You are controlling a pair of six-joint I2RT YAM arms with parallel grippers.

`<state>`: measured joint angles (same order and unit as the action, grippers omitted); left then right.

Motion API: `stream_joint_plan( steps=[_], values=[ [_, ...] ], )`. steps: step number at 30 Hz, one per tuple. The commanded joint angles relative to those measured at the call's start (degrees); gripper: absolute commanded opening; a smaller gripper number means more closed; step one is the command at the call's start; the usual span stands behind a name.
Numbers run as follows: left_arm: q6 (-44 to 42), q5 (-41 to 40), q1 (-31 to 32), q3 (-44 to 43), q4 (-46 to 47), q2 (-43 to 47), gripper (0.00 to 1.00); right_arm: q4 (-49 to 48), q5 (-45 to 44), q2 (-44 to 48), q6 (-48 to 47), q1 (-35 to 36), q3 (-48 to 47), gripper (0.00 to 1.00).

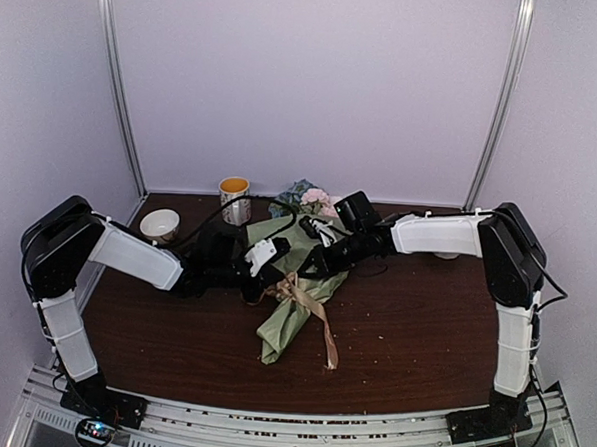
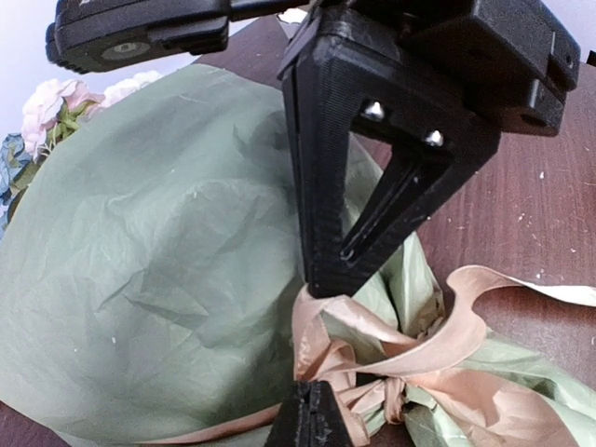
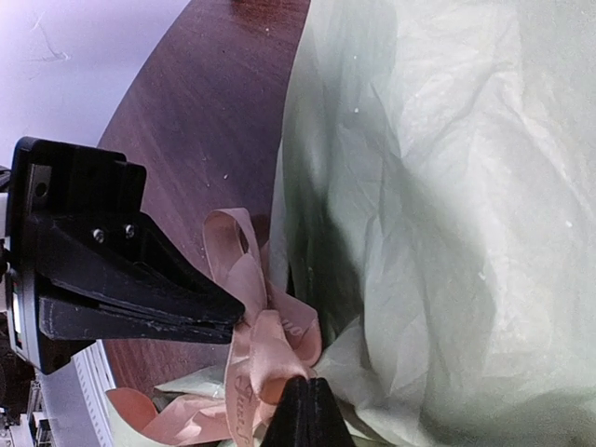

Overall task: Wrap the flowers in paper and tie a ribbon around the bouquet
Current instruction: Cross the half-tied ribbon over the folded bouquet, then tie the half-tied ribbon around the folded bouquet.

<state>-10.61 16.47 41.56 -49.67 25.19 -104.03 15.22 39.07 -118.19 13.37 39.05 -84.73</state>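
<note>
Beige ribbon [image 1: 297, 294] girds the bouquet [image 1: 281, 335], lying on the table [image 1: 423, 330] with flowers [image 1: 315, 197] far, narrow end near. Left gripper [image 2: 321, 340] and right gripper [image 3: 275, 358] each pinch ribbon at the knot [image 2: 372, 389] (opposite sides); tightening likely pulls crosswise.

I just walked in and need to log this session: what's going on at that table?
Both arms are working on the bouquet lying on the table. The flowers are already wrapped in green paper, and a tan ribbon circles its narrow part. The left gripper and right gripper are each shut on the ribbon by the knot, apparently tying it.
</note>
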Motion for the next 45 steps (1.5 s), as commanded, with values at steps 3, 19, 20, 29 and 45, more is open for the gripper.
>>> stream_joint_plan(
  steps=[3, 19, 20, 29, 45],
  values=[
    [-0.90, 1.85, -0.08, -1.31, -0.76, 0.00, 0.00, -3.39, 1.67, 3.68, -1.18, -0.10, 3.08, 0.00],
    [-3.41, -4.25, -0.05, -6.90, -7.19, -3.81, 0.38, -6.23, 6.43, 4.49, 0.35, 0.59, 3.52, 0.00],
    [-3.45, -4.04, -0.07, -6.88, -7.14, -3.81, 0.39, -6.19, 6.43, 4.51, 0.35, 0.59, 3.52, 0.00],
    [-3.30, -2.11, 0.01, -7.25, -5.23, -4.96, 0.44, -4.75, 7.52, 4.40, -0.60, 1.42, 3.52, 0.00],
    [1.90, 6.91, 0.01, -5.09, 4.34, -5.72, 0.00, -1.21, 7.69, 4.28, -2.33, 2.41, 2.83, 0.00]
  ],
)
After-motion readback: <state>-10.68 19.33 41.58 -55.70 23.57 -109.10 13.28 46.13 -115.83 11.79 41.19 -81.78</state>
